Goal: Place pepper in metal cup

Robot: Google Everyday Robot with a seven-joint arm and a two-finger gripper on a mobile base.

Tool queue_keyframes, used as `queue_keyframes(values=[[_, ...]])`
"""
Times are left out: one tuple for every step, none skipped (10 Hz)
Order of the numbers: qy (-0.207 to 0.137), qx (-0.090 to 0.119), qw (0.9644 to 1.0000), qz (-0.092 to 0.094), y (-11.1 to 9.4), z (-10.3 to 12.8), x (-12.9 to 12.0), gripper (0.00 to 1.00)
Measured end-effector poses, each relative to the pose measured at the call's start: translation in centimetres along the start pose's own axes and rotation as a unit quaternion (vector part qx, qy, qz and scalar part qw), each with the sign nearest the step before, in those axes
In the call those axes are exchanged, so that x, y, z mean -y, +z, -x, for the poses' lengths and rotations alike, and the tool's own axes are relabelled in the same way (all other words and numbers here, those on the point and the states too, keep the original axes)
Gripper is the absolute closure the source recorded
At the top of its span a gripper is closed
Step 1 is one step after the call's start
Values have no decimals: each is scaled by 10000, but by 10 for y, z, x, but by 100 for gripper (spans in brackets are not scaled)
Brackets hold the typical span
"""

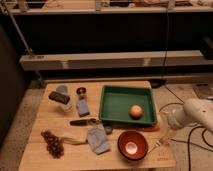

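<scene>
Table (47,122): light wood, with everything below standing on it.
Grapes (52,144): dark bunch at the near left corner.
Cup (81,92): small, dark and upright on the far left part, left of the tray and well apart from the pepper.
Tray (120,102): green, right of the middle, holding one round orange fruit (135,111).
Bowl (121,141): red-brown with a white inside, at the near edge, just near of the tray.
Pepper (149,128): lies flat beside the tray's near right corner, between tray and bowl.
Handling: probably light and fairly stiff; the smooth waxy skin may slip, the round body may roll, and a hard pinch would likely bruise it.
Hold: best taken across the thicker middle, jaws closing on its narrow width, so the tapered end can tip into the small cup.
Gripper (164,139): hangs from the white arm at the table's right edge, just right of the pepper, jaws spread wide and holding nothing.
</scene>
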Motion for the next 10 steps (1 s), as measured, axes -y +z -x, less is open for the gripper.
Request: queue_keyframes(values=[[67, 43, 10000, -27, 2, -2, -4, 20], [114, 74, 9999, -51, 4, -3, -7, 20], [168, 103, 9998, -67, 6, -5, -10, 20], [198, 107, 9997, -55, 8, -4, -11, 20], [225, 97, 9997, -42, 9, -4, -12, 20], [261, 92, 9996, -13, 12, -3, -12, 20], [264, 98, 9996, 0, 12, -1, -10, 20], [253, 104, 9996, 21, 13, 1, -9, 20], [237, 113, 9996, 44, 14, 5, -5, 20], [240, 122, 9996, 77, 15, 7, -4, 20]])
